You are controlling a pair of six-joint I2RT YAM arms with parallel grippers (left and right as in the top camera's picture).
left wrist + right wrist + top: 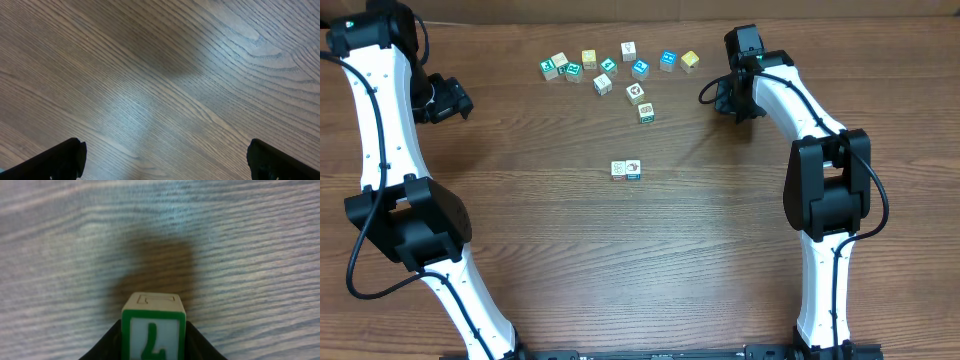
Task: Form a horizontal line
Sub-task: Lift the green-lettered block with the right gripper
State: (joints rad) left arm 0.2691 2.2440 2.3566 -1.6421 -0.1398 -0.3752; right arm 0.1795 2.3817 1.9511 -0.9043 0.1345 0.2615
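The horizontal line (626, 170), two small whitish picture cubes set edge to edge, lies mid-desk with its long axis running left to right; the right gripper (708, 97), its arm stretched toward the far edge, pinches a green-bordered whitish cube (153, 332); the left gripper (463, 100) gapes wide over the brown wood-grain desk (720, 250); scattered loose cubes (620, 65) lie beyond the line.

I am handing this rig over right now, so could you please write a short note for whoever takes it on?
Left gripper: open, empty, over bare table.
Right gripper: shut on a green-framed cube, off to the right of the loose cluster.
Done: the horizontal line holds two cubes, side by side at mid-table.
Left: bring the held cube to one end of the line, set it flush and release; then probably add another from the cluster.
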